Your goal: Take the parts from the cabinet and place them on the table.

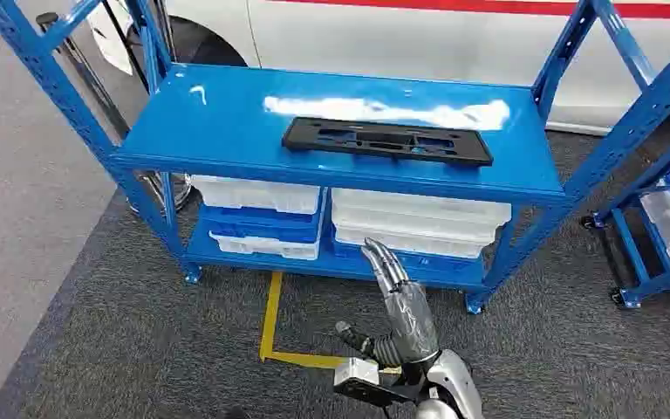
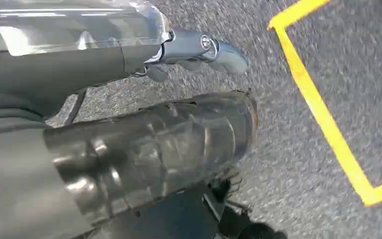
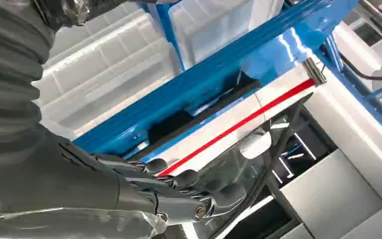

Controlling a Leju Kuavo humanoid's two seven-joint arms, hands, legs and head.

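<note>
One black part [image 1: 387,140] on shelf top; R hand [image 1: 399,292] empty, below.

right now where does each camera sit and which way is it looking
Head view: high on the body, looking forward and down at the blue metal shelf rack bearing a flat black plastic part; right robot hand raised, fingers apart.
Left wrist view: by the hanging left robot hand, facing grey carpet and yellow floor tape.
Right wrist view: behind the right robot hand, facing the rack's edge and white bins.
Shared: head and right wrist views show rack, part, bins.
</note>
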